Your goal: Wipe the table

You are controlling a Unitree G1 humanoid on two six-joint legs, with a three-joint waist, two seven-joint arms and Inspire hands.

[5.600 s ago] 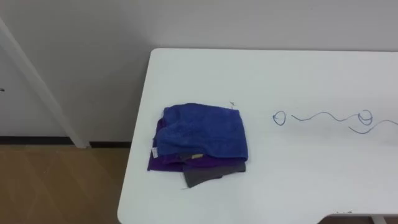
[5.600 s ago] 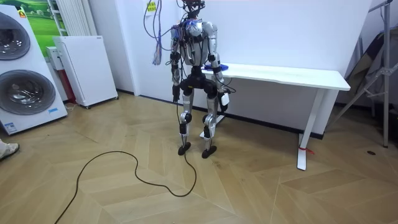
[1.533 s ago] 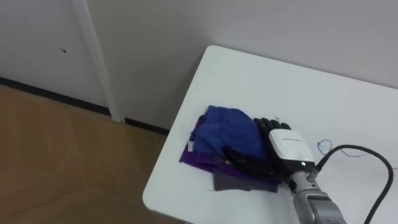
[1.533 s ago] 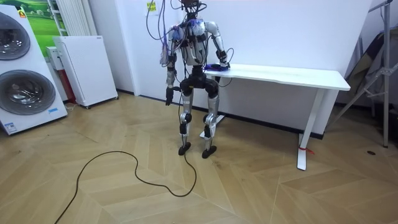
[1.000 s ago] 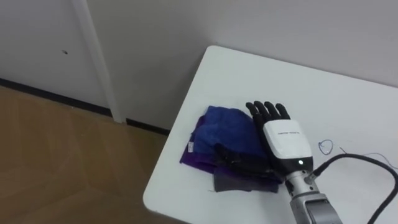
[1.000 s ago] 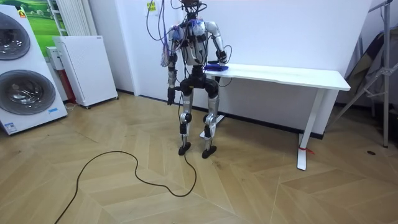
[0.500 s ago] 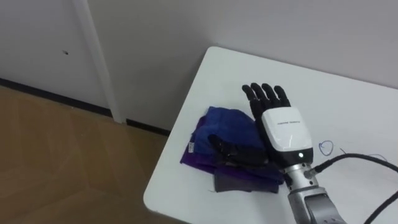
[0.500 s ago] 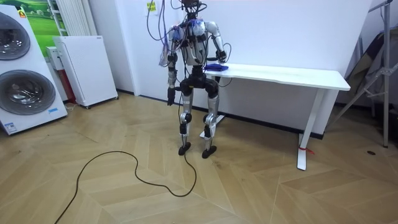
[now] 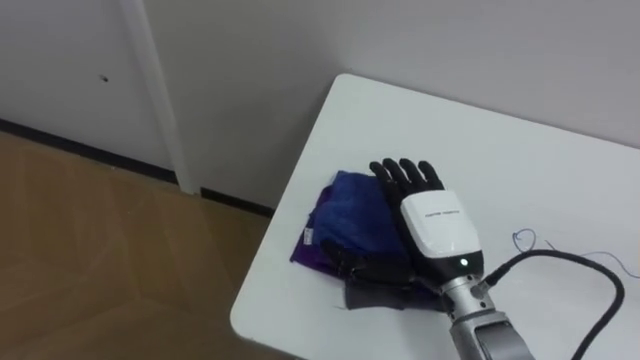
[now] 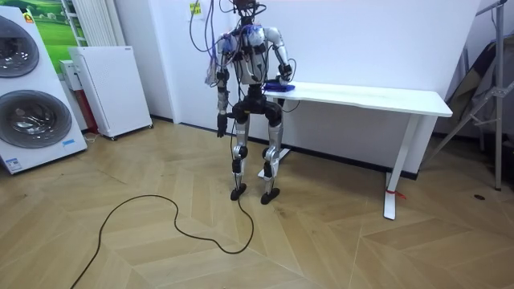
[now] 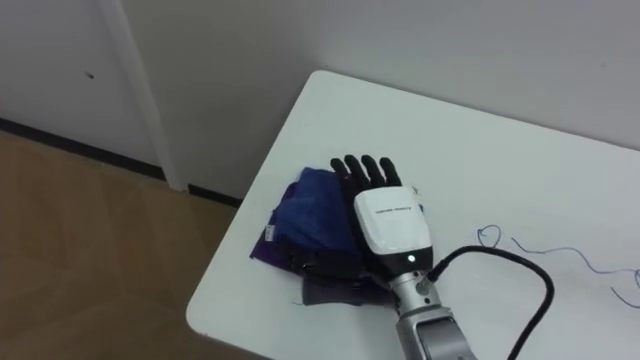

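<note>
A pile of cloths lies at the left end of the white table (image 9: 480,140) (image 11: 460,130): a blue cloth (image 9: 350,205) (image 11: 310,212) on top, a purple one (image 9: 312,250) under it and a grey one (image 9: 372,297) at the bottom. My right hand (image 9: 432,225) (image 11: 390,225) rests flat over the pile's right part, open, with its fingers straight and pointing at the wall and its thumb along the pile's near side. Blue pen marks (image 9: 525,238) (image 11: 490,236) run across the table right of the hand. In the room view my left hand (image 10: 219,127) hangs at my side.
I stand at the table's (image 10: 361,96) left end, facing the white wall. The table's left edge and corner are close to the pile, with wooden floor (image 9: 100,250) below. Washing machines (image 10: 32,88) and a white cabinet (image 10: 108,84) stand at the room view's left.
My right hand has come up from my side and forward onto the cloth pile. The pile itself has not moved.
</note>
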